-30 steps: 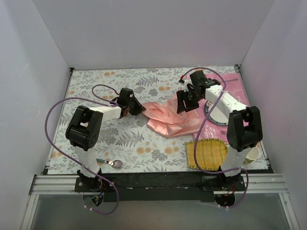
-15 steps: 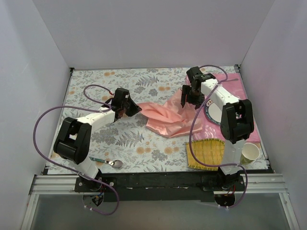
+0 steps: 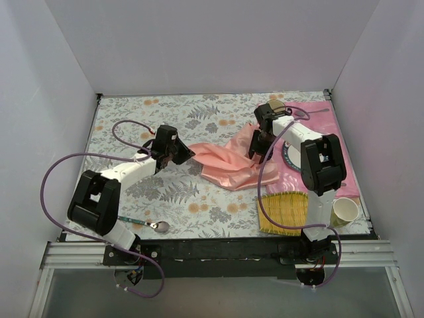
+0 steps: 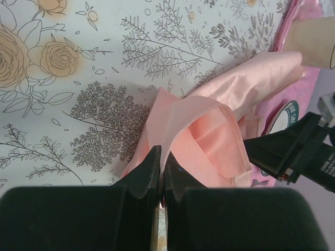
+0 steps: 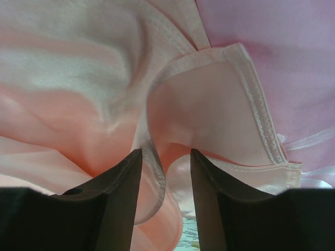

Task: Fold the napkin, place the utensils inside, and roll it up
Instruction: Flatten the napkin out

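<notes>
The top external camera looks down from above and behind the arm bases (image 3: pixel 317 246), taking in the whole floral table (image 3: pixel 199 192). The left wrist camera looks closely past the left gripper (image 4: pixel 162 163) at the napkin (image 4: pixel 209 130); the right wrist camera sits nearer still (satin fills it). All share that napkin.

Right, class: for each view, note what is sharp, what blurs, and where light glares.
Top external: even, soft light, all sharp, faint sheen on the napkin. Left wrist: tablecloth print crisp, the left gripper dark and slightly soft. Right wrist: very close, near folds hazy, pale glare upper left, the right gripper a dark blur.
</notes>
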